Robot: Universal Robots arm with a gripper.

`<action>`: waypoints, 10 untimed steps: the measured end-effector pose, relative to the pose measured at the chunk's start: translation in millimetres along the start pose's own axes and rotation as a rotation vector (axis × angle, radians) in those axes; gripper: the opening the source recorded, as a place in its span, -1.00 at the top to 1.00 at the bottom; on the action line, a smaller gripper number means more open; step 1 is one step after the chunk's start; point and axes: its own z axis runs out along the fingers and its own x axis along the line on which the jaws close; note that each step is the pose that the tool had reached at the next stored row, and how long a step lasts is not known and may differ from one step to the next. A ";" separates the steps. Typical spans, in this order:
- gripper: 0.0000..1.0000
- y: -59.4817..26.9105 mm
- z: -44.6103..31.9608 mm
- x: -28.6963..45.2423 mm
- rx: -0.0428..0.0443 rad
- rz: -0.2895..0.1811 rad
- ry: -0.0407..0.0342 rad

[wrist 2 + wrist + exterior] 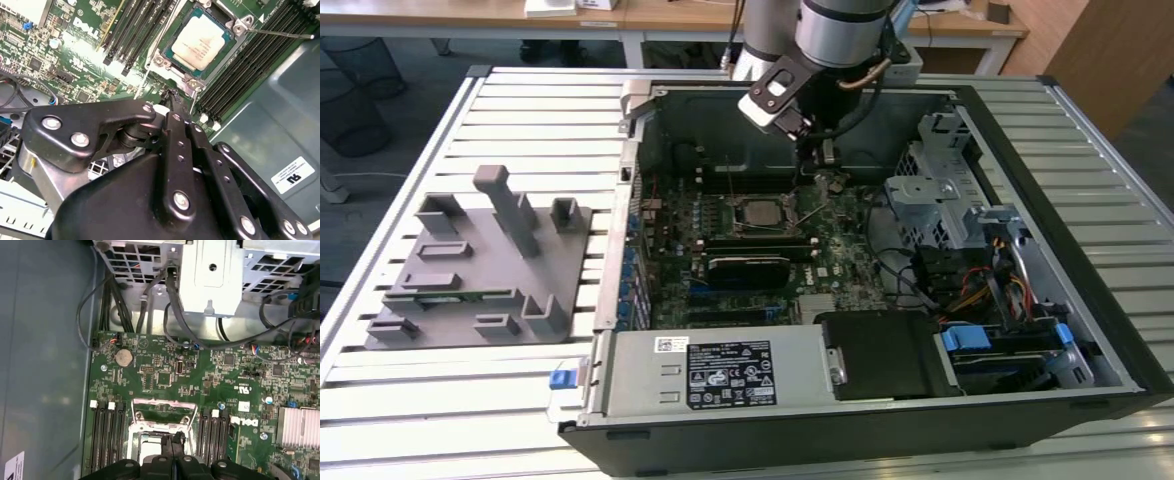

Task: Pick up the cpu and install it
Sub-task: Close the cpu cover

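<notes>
Flat square cpu [202, 42] (matte silver).

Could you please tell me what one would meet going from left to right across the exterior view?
From the left: grey fixture block → cpu in its socket → end effector → metal drive cage.

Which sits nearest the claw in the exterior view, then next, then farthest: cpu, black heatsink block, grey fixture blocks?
From the claw:
1. The cpu, close by on the motherboard.
2. The black heatsink block, farther along that board.
3. The grey fixture blocks, outside the computer case, on the exterior view's left.
</notes>
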 end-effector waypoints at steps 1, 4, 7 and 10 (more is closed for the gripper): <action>0.79 0.0 0.1 0.0 0.0002 0.000 -0.0003; 0.79 2.8 0.9 0.1 0.0002 -0.004 0.0000; 0.79 8.3 2.0 0.3 0.0004 -0.007 -0.0001; 0.79 13.9 2.6 2.6 0.0004 -0.007 -0.0001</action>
